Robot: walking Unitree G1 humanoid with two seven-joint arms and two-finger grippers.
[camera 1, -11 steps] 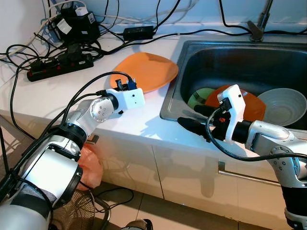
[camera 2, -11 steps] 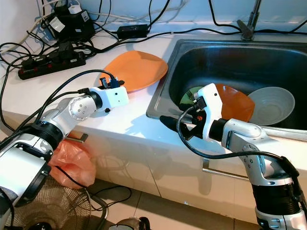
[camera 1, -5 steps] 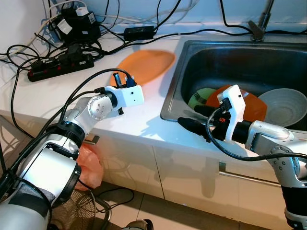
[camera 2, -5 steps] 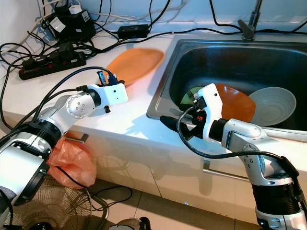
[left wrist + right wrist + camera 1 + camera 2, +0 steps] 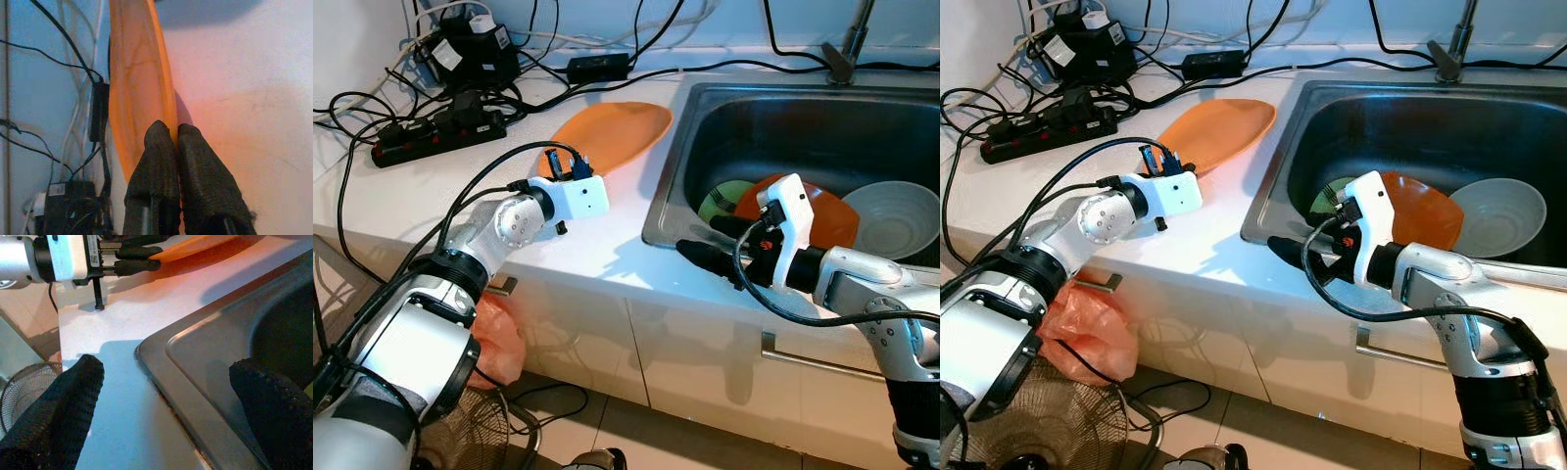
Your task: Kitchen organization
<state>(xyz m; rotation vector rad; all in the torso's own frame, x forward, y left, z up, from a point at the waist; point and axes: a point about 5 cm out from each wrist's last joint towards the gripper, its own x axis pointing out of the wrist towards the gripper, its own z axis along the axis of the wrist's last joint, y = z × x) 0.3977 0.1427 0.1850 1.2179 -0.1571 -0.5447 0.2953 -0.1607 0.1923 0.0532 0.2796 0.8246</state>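
Now tilting the orange plate (image 5: 612,135) up off the white counter (image 5: 431,191), near rim raised where 1 s ago lying flat. Left gripper (image 5: 176,139) pinching that rim, fingers together. Right gripper (image 5: 710,240) spread wide over the sink (image 5: 705,103) edge, clasping nothing. Probably lifting for relocation. No legible writing anywhere.

White counter (image 5: 401,196) carries orange plate (image 5: 617,132), power strip (image 5: 435,132), cables (image 5: 352,108).

plate (image 5: 612,135) on counter (image 5: 401,201), left of sink (image 5: 773,117) | bowl (image 5: 891,217) in sink
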